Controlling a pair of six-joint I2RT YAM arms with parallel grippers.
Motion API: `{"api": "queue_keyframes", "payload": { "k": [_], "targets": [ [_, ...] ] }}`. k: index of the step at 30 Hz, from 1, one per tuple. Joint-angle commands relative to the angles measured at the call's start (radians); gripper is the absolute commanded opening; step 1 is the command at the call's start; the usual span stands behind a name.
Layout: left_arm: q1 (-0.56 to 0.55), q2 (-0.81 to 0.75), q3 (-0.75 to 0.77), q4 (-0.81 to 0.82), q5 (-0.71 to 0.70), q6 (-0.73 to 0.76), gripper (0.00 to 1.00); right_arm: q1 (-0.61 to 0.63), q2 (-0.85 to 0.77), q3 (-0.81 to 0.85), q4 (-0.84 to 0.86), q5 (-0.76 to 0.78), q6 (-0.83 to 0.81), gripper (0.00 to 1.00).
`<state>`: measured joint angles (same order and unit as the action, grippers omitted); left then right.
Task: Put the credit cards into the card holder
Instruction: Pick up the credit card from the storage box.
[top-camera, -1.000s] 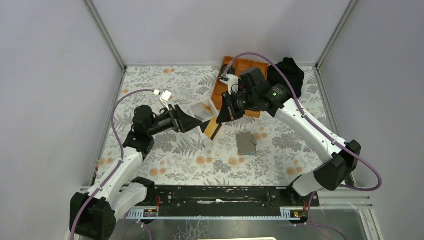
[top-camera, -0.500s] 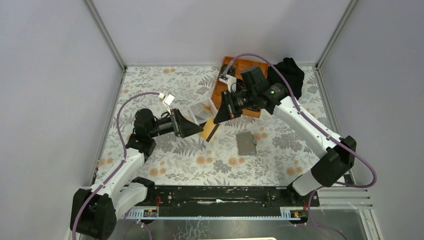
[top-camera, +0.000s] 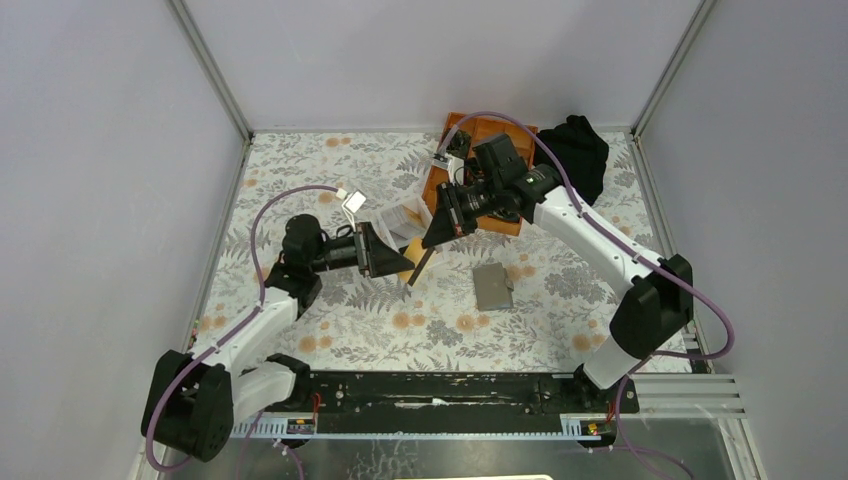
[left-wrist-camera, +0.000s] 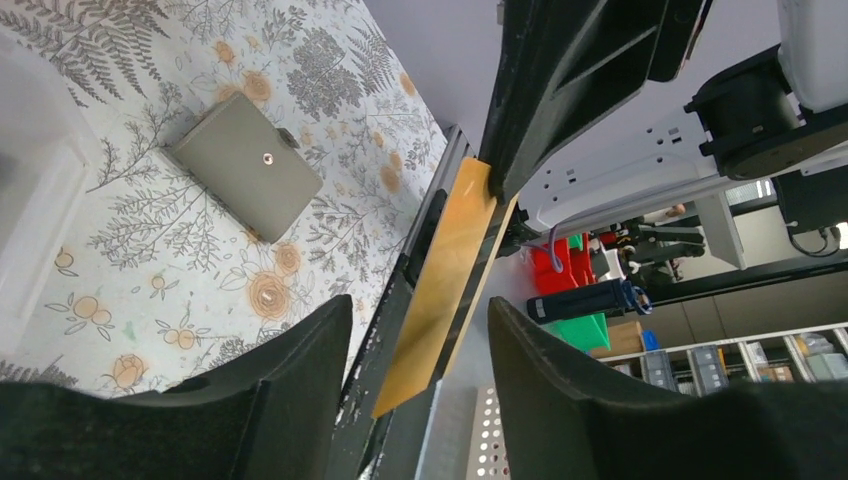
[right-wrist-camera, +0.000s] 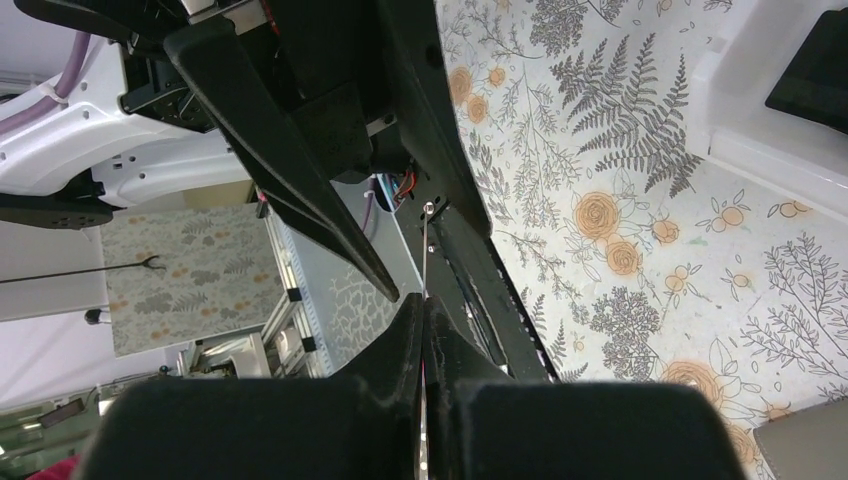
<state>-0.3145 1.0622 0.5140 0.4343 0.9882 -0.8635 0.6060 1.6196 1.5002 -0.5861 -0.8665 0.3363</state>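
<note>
A tan-gold credit card (top-camera: 420, 262) hangs in the air, pinched by its upper end in my right gripper (top-camera: 437, 235), which is shut on it. In the right wrist view the card (right-wrist-camera: 425, 250) shows edge-on as a thin line. My left gripper (left-wrist-camera: 420, 305) is open, one finger on each side of the card's (left-wrist-camera: 450, 280) free lower end, with a gap on both sides. The card holder (top-camera: 492, 287) lies closed and flat on the floral table, right of both grippers, also visible as a grey case (left-wrist-camera: 245, 165) in the left wrist view.
A white two-compartment box (top-camera: 405, 220) sits just behind the grippers, with a dark card (right-wrist-camera: 815, 70) inside. An orange gridded tray (top-camera: 480, 135) stands at the back, a black cloth (top-camera: 578, 145) to its right. Frame posts and walls bound the table.
My left arm has reached right until its fingers straddle the card's free end, and its jaws have narrowed. The right gripper has shifted slightly, still holding the card.
</note>
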Motion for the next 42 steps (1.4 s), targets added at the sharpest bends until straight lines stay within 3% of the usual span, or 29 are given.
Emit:
{"api": "queue_keyframes", "payload": {
  "k": [1,9,16,19,22,28,34,42],
  "targets": [
    [-0.011,0.006,0.023,0.069,0.033,-0.003,0.53,-0.021,0.014,0.003,0.040,-0.064,0.010,0.00],
    [-0.010,0.010,0.017,0.053,0.023,0.009,0.40,-0.064,0.038,-0.030,0.054,-0.125,-0.002,0.00],
    [-0.011,0.047,0.017,0.099,0.030,-0.014,0.17,-0.078,0.091,-0.052,0.078,-0.172,-0.006,0.00],
    [-0.011,0.068,0.016,0.122,0.033,-0.027,0.00,-0.081,0.099,-0.048,0.089,-0.183,-0.003,0.00],
    [-0.010,0.082,0.013,0.136,0.026,-0.033,0.00,-0.098,0.097,-0.047,0.108,-0.185,0.010,0.09],
    [-0.010,0.081,-0.007,0.125,-0.102,-0.034,0.00,-0.121,0.049,-0.063,0.148,-0.051,0.028,0.40],
    [-0.012,0.067,-0.045,0.187,-0.272,-0.127,0.00,-0.124,-0.050,-0.155,0.264,0.110,0.075,0.46],
    [-0.070,0.053,-0.047,0.207,-0.530,-0.234,0.00,-0.123,-0.172,-0.354,0.506,0.255,0.227,0.46]
  ]
}}
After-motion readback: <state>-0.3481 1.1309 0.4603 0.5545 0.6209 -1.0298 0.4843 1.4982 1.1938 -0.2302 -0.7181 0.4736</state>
